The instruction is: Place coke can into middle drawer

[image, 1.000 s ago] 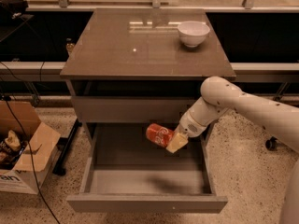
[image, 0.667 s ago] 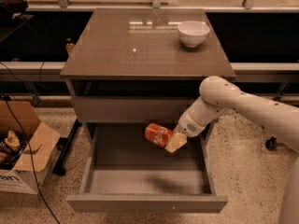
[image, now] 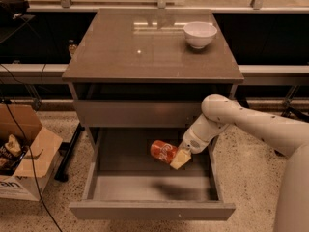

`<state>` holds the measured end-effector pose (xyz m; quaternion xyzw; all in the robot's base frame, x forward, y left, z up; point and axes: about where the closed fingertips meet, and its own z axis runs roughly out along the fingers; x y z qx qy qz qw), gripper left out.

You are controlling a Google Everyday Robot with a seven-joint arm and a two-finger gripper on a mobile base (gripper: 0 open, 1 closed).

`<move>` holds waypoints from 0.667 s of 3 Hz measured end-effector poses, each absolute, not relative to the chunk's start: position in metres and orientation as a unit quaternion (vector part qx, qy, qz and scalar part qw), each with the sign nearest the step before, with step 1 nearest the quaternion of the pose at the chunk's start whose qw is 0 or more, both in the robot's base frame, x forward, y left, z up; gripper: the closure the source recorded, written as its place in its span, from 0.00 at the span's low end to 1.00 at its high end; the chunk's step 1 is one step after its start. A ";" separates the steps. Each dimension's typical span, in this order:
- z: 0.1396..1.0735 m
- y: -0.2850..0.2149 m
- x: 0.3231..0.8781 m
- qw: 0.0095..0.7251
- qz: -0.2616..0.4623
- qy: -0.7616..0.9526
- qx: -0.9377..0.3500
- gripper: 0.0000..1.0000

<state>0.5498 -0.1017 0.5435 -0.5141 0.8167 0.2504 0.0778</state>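
The coke can [image: 162,151], red-orange with white lettering, lies on its side in the air over the open middle drawer [image: 152,187]. My gripper [image: 177,157] is shut on the can's right end and holds it above the drawer's grey tray, toward the back right. My white arm [image: 241,122] reaches in from the right. The drawer is pulled out wide below the closed grey front [image: 137,113] above it. The can's shadow falls on the tray floor.
A white bowl [image: 200,34] stands on the cabinet top [image: 145,47] at the back right. An open cardboard box [image: 21,161] with items sits on the floor at the left, with black cables beside it. A railing runs behind the cabinet.
The can and gripper have barely moved; they hang slightly lower over the drawer than before.
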 end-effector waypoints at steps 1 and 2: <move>0.509 -0.104 0.547 0.068 0.264 0.819 -0.505 1.00; 0.469 -0.111 0.542 0.048 0.279 0.829 -0.482 1.00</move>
